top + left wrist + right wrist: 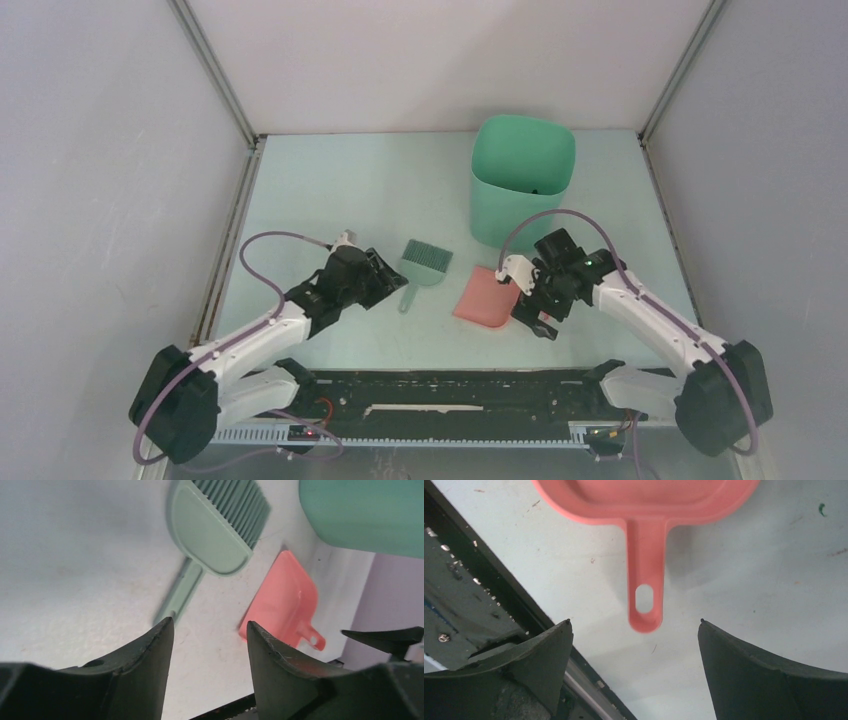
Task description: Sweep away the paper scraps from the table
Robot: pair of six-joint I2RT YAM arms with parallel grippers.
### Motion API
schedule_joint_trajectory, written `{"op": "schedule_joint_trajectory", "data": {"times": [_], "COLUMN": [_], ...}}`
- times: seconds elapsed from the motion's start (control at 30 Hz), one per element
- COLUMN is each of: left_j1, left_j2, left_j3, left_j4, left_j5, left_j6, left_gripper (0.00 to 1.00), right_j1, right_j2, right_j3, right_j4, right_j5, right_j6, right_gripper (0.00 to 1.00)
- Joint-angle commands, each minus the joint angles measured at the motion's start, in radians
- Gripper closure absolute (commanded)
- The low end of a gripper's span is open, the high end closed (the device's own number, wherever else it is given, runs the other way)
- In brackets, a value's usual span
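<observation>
One tall mint-green plastic bin (522,180) stands upright at the back of the pale mint-green surface (330,180), and everything else lies on the near side of it. One flat pink plastic dustpan (482,297) rests just in front of the bin, apart from its wall, with its single holed handle pointing to the right. One green plastic hand brush (424,262) lies in front of the bin and off to its left, beside the dustpan without touching it. Its bristle end is turned toward the bin's side of the surface and its handle points away.

There are two arms, each with one two-fingered pincer. The left pincer (209,625) sits farther to the left of the bin than the brush. Its fingers are parted and nothing is between them, and the tip of the brush handle lies just ahead of one finger. The right pincer (635,621) sits in front of the bin, past the dustpan. Its fingers are spread wide on either side of the dustpan handle's end, clear of it and gripping nothing.

Where the paper scraps are cannot be told from these views. One dark speck (537,190) shows inside the bin, too small to identify.
</observation>
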Motion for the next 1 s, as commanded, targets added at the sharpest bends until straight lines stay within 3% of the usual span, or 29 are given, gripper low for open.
{"op": "schedule_joint_trajectory", "data": {"times": [0.0,0.17,0.37,0.4,0.43,0.5,0.6,0.73,0.83,0.97], "left_j1": [0.005,0.005,0.004,0.004,0.004,0.004,0.004,0.004,0.004,0.003], "left_j2": [-0.107,-0.13,-0.03,-0.011,0.004,0.035,0.079,0.099,0.075,0.055], "left_j3": [0.036,0.104,0.322,0.36,0.395,0.457,0.562,0.652,0.577,0.461], "left_j4": [-0.169,-0.269,-0.426,-0.449,-0.466,-0.489,-0.518,-0.535,-0.471,-0.365], "left_j5": [-0.119,-0.148,-0.163,-0.169,-0.183,-0.229,-0.23,-0.284,-0.352,-0.343], "left_j6": [0.11,0.235,0.481,0.534,0.564,0.607,0.7,0.808,0.833,0.854], "left_gripper": [0.39,0.34,0.31,0.28,0.08,0.0,0.0,0.0,0.0,0.0], "right_j1": [-0.045,-0.184,-0.31,-0.334,-0.362,-0.443,-0.601,-0.791,-0.88,-0.943], "right_j2": [-0.116,-0.235,-0.313,-0.312,-0.308,-0.294,-0.269,-0.267,-0.282,-0.274], "right_j3": [0.033,0.031,0.017,0.017,0.017,0.026,0.074,0.127,0.083,-0.003], "right_j4": [-0.074,-0.022,0.079,0.096,0.118,0.151,0.165,0.216,0.347,0.446], "right_j5": [-0.028,-0.045,0.075,0.106,0.146,0.166,0.067,-0.211,-0.362,-0.495], "right_j6": [0.047,0.132,0.225,0.241,0.266,0.312,0.371,0.519,0.687,0.71], "right_gripper": [0.0,0.0,0.0,0.0,0.0,0.0,0.0,0.0,0.0,0.0]}}
